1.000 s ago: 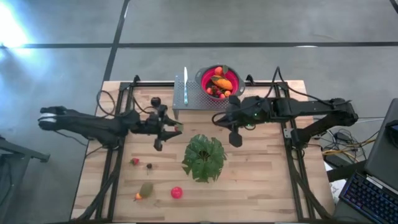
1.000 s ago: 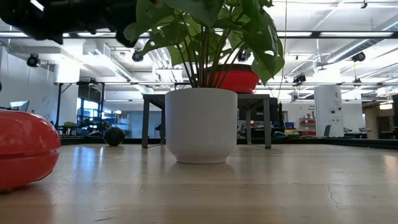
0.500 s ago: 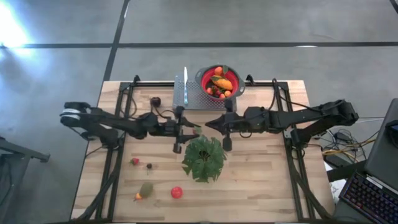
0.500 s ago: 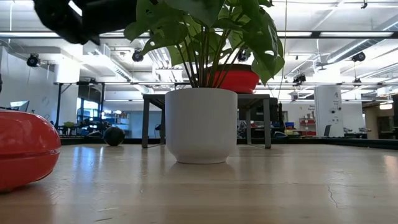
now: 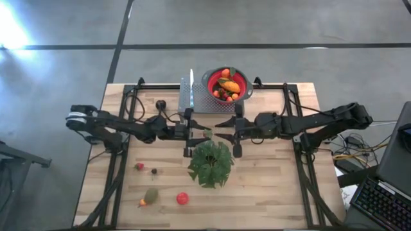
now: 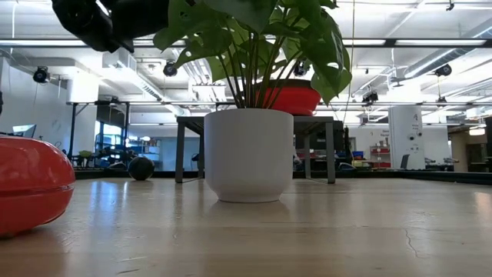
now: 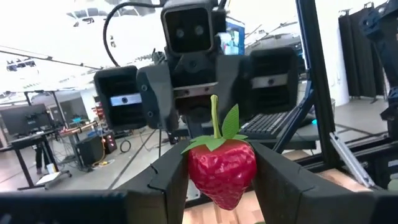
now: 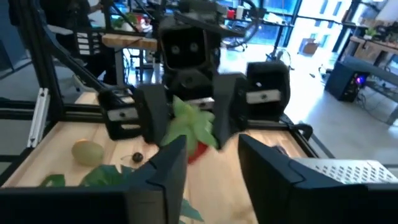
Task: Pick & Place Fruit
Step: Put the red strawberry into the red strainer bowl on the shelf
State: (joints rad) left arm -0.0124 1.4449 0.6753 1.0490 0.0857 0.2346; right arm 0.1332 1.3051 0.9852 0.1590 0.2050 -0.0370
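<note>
My left gripper [image 5: 199,133] is shut on a red strawberry [image 7: 222,172] with green leaves and a stem, held in the air over the far side of the leafy plant [image 5: 210,162]. My right gripper [image 8: 214,165] is open and faces it head-on, close by. Its fingers stand just short of the strawberry [image 8: 196,144] and touch nothing. More fruit lies on the table's near left: a small red piece [image 5: 139,166], a dark one [image 5: 154,171], an olive-green one [image 5: 151,194] and a red round one [image 5: 182,198]. A dark purple one [image 5: 160,104] lies far left. My left gripper pinches the strawberry's red body [image 7: 199,177] between its two fingers [image 7: 169,180], one on each side. The fingers come level from the table's left. The strawberry is lifted clear, upright, with its stem and leaves pointing up.
A red colander bowl [image 5: 210,77] with several fruits stands at the far edge, on a perforated metal tray [image 5: 199,99]. The plant's white pot [image 6: 248,154] stands mid-table, on the near side of both grippers. Black frame rails run along the table's left and right sides.
My left gripper has carried the strawberry toward the table's right, out over the plant. My right gripper has moved toward the table's left, and the two now face each other closely.
</note>
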